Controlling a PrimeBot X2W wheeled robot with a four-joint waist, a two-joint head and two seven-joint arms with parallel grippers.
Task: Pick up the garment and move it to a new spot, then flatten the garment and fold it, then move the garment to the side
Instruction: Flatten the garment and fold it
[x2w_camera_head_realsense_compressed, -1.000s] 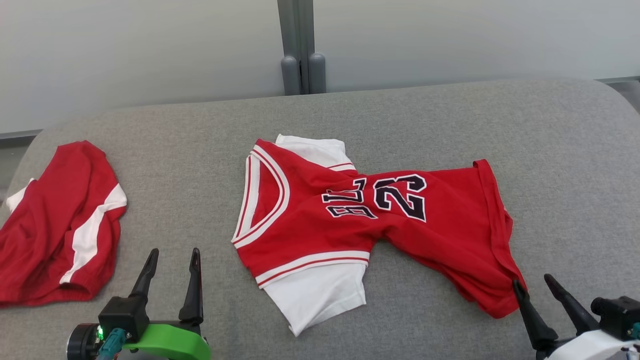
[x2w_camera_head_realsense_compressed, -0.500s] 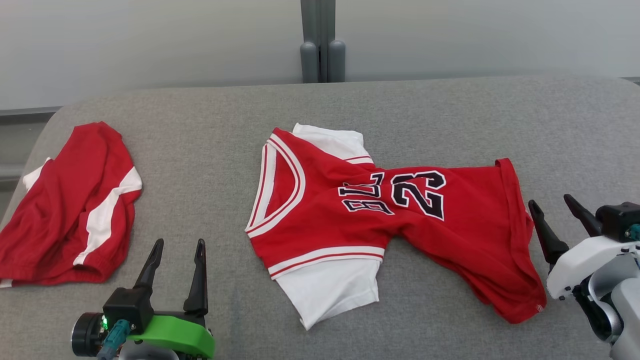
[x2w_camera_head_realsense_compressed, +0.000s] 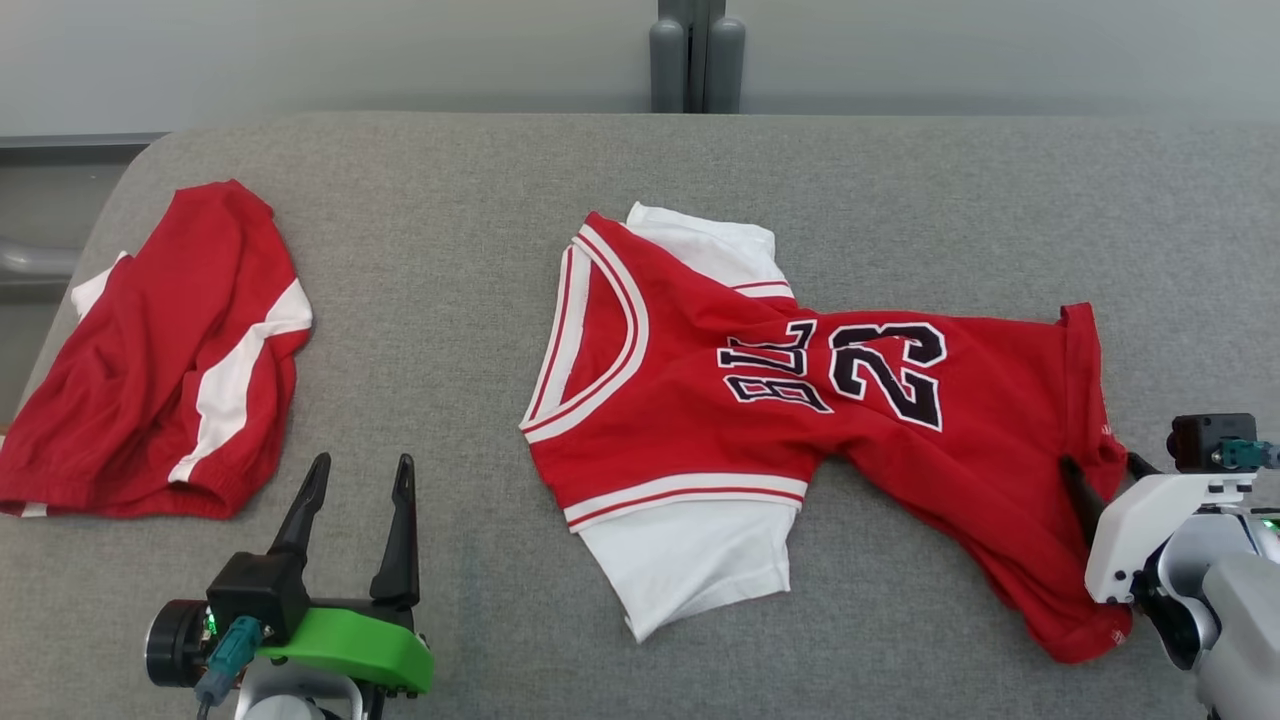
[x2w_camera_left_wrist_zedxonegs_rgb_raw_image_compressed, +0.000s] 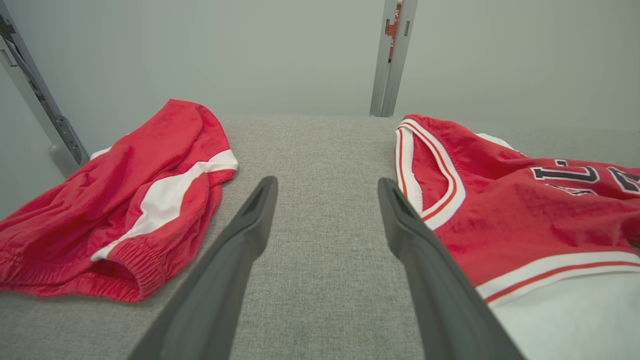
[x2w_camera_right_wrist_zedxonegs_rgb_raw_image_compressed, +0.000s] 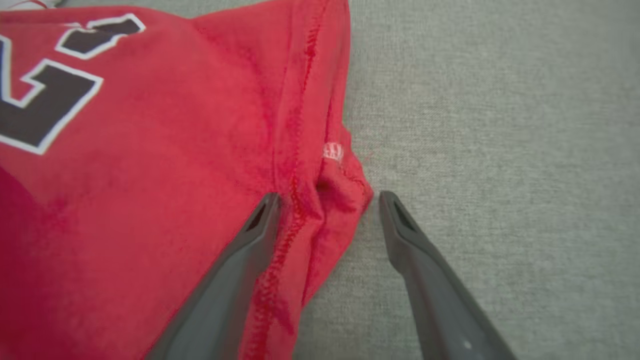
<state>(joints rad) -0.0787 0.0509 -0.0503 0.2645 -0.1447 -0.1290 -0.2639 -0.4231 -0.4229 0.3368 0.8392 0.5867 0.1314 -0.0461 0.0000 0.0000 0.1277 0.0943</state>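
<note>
The garment, a red jersey (x2w_camera_head_realsense_compressed: 700, 400) with the number 23 and white sleeves, lies crumpled on the grey cushion, its neck to the left and its hem to the right. My right gripper (x2w_camera_head_realsense_compressed: 1100, 462) stands open at the hem. In the right wrist view its fingers straddle a bunched fold of the red hem (x2w_camera_right_wrist_zedxonegs_rgb_raw_image_compressed: 325, 200), one finger (x2w_camera_right_wrist_zedxonegs_rgb_raw_image_compressed: 250, 235) over the cloth and the other over bare cushion. My left gripper (x2w_camera_head_realsense_compressed: 363, 462) is open and empty, above the cushion left of the jersey's neck (x2w_camera_left_wrist_zedxonegs_rgb_raw_image_compressed: 425, 165).
A second red garment with white stripes (x2w_camera_head_realsense_compressed: 170, 350) lies bunched at the cushion's left end, near its rounded edge. The grey cushion (x2w_camera_head_realsense_compressed: 430, 250) has bare room between the two garments. A grey post (x2w_camera_head_realsense_compressed: 697, 55) stands at the wall behind.
The head camera has shifted, so everything sits further right and higher in the picture. My right gripper has moved from the hem's near corner further along the hem and now straddles it. The left gripper stays put.
</note>
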